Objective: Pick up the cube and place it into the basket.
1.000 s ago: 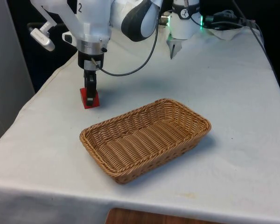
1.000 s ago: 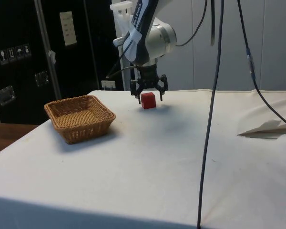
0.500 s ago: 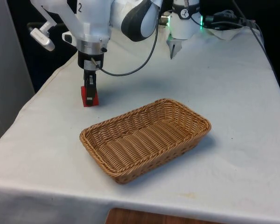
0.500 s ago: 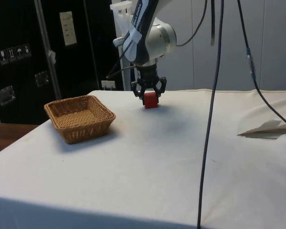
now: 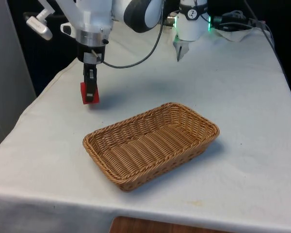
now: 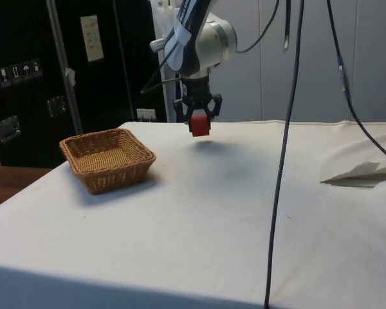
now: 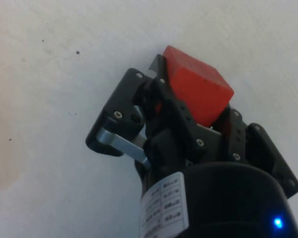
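Since a second ago the gripper [image 5: 90, 92] has risen from the cloth, carrying the red cube [image 6: 200, 125] up with it; the cube now hangs clear above the white tablecloth [image 5: 242, 97], clamped between the black fingers [image 7: 176, 116], with a soft shadow beneath it in the side view. It sits near the table's edge on the front view's left, well apart from the basket [image 5: 150, 144]. The basket, an oblong tray of tan woven wicker with a ribbed floor and low flared walls, lies empty toward the near edge. Open cloth stretches between cube and basket, smooth apart from faint creases. The cube is matte and sharp-cornered.
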Controlling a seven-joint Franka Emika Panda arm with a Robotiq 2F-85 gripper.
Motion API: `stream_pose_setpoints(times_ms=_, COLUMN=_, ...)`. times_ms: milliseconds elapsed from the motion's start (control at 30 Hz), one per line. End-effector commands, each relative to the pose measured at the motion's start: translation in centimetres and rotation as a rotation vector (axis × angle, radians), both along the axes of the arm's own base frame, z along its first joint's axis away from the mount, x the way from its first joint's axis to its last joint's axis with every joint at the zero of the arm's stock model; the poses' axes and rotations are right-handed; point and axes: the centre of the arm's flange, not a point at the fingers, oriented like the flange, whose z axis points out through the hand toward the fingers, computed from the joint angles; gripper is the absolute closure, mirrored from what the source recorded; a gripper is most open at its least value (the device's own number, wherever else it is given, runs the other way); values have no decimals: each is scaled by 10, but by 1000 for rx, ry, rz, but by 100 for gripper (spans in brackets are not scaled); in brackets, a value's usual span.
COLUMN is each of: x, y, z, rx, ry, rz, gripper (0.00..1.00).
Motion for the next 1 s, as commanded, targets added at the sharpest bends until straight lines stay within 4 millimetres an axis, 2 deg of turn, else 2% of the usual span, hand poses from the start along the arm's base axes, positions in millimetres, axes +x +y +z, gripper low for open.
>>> stream_pose_setpoints(times_ms=0, x=-1, y=0, z=5, rx=-6, ry=4, rz=-2, gripper=100)
stream_pose_setpoints(times_ms=967, x=5, y=-3, z=81, rx=4, ry=-33, rz=38, gripper=100)
